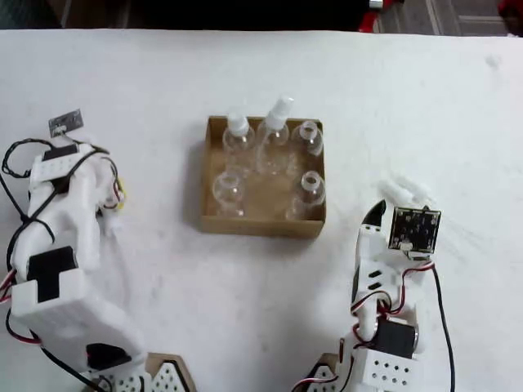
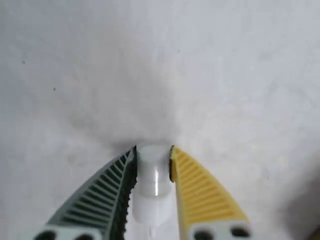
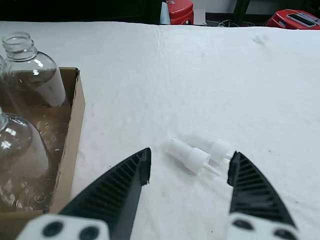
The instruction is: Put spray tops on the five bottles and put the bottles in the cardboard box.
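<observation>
**High view**
- Surface: a creased white cloth [image 1: 163, 82] covers the whole table.
- Room: a dark strip of floor [image 1: 204, 12] runs along the top edge, with a red thing [image 1: 372, 5] at the upper right.
- Box: the cardboard box [image 1: 212, 175] sits at the centre of the frame.
- Bottles: five bottles [image 1: 229, 193] stand upright in the box. The upper-left and upper-middle ones have tops on; the other three have open necks.
- Arms: the left arm [image 1: 57, 237] is at the left edge, and the right arm [image 1: 380, 278] at the lower right.
- Loose spray tops [image 1: 404, 189]: they lie on the cloth right of the box, just above the right arm.

**Left wrist view**
- Left gripper [image 2: 152, 150]: the grey and yellow fingers are clamped on a white spray top [image 2: 151, 187].
- Surface: plain white cloth lies beyond the tips.

**Right wrist view**
- Right gripper [image 3: 192, 167]: the black fingers are spread wide and hold nothing.
- Loose tops: two lie side by side on the cloth between the fingertips.
- Room: dark floor and red things show past the far table edge.
</observation>
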